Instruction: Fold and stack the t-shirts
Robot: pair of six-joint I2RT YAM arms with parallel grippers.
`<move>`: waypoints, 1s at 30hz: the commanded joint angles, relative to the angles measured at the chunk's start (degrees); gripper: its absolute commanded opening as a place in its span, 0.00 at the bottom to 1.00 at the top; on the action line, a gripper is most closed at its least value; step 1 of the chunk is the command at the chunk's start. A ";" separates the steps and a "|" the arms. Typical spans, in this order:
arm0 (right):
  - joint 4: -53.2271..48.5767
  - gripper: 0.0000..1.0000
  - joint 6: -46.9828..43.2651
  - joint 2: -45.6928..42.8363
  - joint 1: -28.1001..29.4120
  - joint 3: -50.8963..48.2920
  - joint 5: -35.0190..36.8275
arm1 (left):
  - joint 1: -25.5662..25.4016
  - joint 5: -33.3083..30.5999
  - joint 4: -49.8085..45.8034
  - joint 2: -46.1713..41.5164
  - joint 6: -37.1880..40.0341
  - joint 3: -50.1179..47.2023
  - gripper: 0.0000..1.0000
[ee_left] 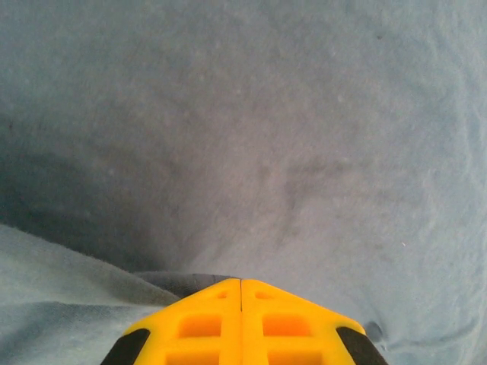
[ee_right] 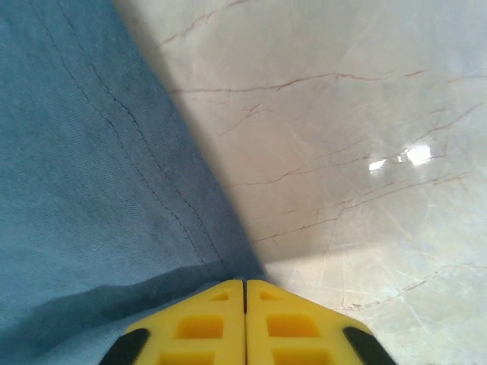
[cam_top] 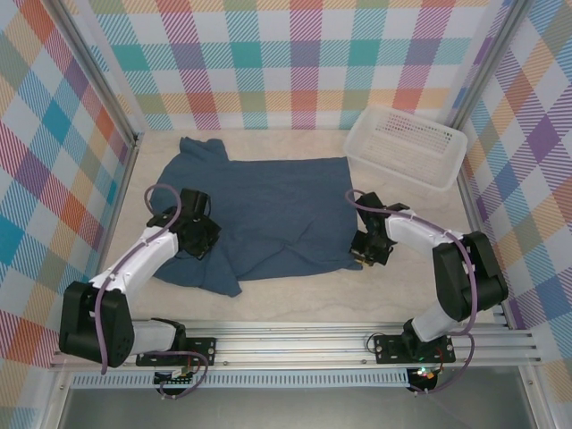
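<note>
Left gripper (ee_left: pixel 242 282) is pressed together on cloth and right gripper is opening, each at one side of the t-shirt (cam_top: pixel 268 210), which is spread across the middle of the table (cam_top: pixel 295 299), so both parts, once pinched, are best raised evenly and carried over together, lest the fold be skewed

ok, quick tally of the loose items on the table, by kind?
Dark slate-blue t-shirt: 1
White perforated basket: 1
Total: 2
</note>
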 commanded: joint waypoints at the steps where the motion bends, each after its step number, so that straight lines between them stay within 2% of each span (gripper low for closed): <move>1: -2.93 0.33 0.21 -3.29 -0.12 2.59 2.18 | -0.72 -0.93 -1.51 2.16 2.58 3.36 0.05; 3: -3.28 0.50 -1.07 -5.75 -0.28 5.44 3.00 | -0.72 -1.89 -4.80 2.83 4.09 7.15 0.39; 4: -3.70 0.53 -2.18 -6.13 -0.50 7.48 3.11 | -0.64 -2.74 -6.45 2.94 4.67 9.27 0.50; 6: -2.96 0.55 -7.52 -5.44 -0.80 13.18 2.60 | -0.47 -3.85 -8.80 3.45 5.85 14.03 0.57; 9: -2.00 0.58 -17.55 -0.76 -1.50 21.86 5.03 | 0.62 -3.32 -10.58 5.96 6.03 19.72 0.58; 10: -1.42 0.55 -20.18 1.47 -2.33 24.36 4.54 | 0.84 -3.24 -10.81 6.90 6.11 20.99 0.58; 12: -1.10 0.40 -23.20 8.07 -4.67 30.27 2.76 | 1.42 -3.47 -10.45 8.49 5.95 22.67 0.57; 14: -0.78 0.38 -24.32 14.63 -6.15 35.72 -0.02 | 2.10 -3.35 -9.41 9.44 5.23 23.20 0.56; 19: 2.23 0.38 -23.69 28.31 -6.58 48.71 -6.69 | 4.72 -3.75 -8.71 9.53 4.67 23.84 0.55; 23: 0.31 0.37 -20.19 37.81 -7.28 58.88 -3.86 | 8.14 -3.96 -8.85 8.60 4.98 22.55 0.54; 30: 3.26 0.39 -15.56 44.11 -12.62 65.80 -1.73 | 14.77 -1.75 -7.71 7.87 6.06 19.53 0.52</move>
